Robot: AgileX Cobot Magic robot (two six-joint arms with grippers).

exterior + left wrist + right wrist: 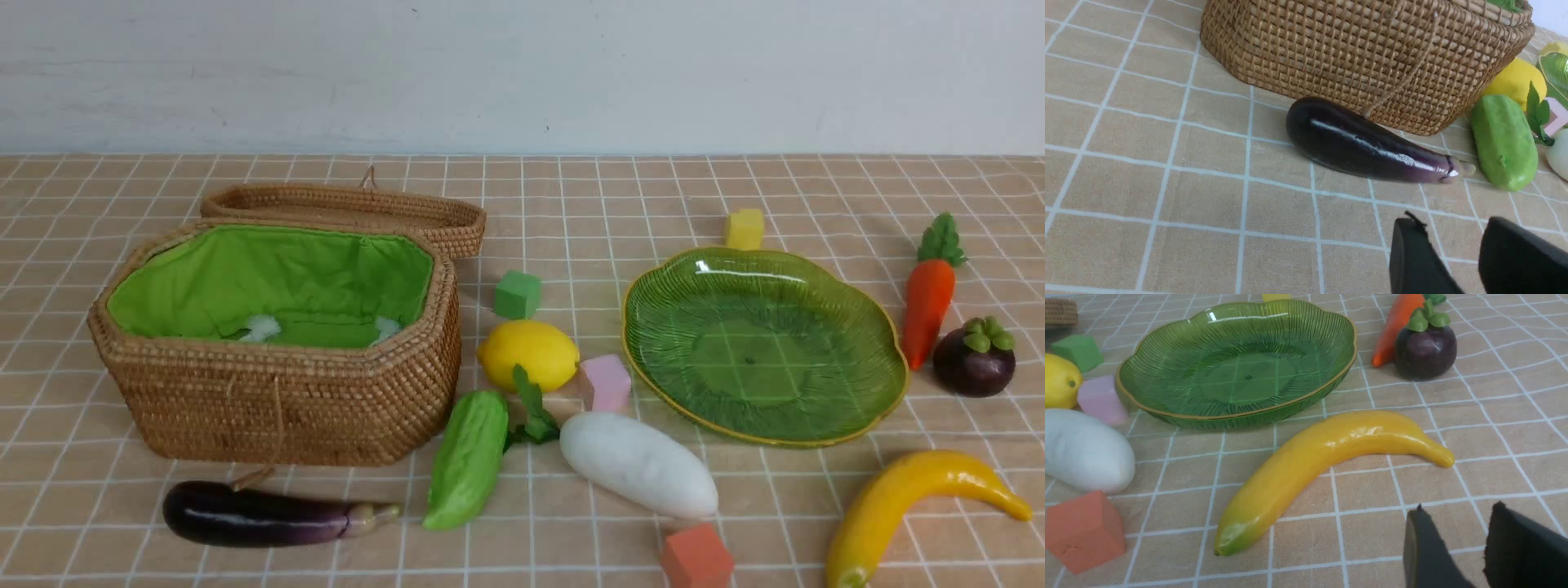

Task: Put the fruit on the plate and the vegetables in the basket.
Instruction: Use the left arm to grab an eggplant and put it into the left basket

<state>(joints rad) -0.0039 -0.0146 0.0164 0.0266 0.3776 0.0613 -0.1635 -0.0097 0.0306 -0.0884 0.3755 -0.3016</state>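
The wicker basket with green lining stands at left, the green glass plate at right with nothing on it. A cucumber, radish and lemon lie between them, an eggplant in front of the basket. The carrot, mangosteen and banana lie right of the plate. Neither arm shows in the front view. My left gripper hovers open and holding nothing near the eggplant. My right gripper hovers open and holding nothing near the banana.
The flat wicker lid lies behind the basket. Foam cubes are scattered about: green, pink, yellow behind the plate, and orange at the front. A pale wall closes the far side.
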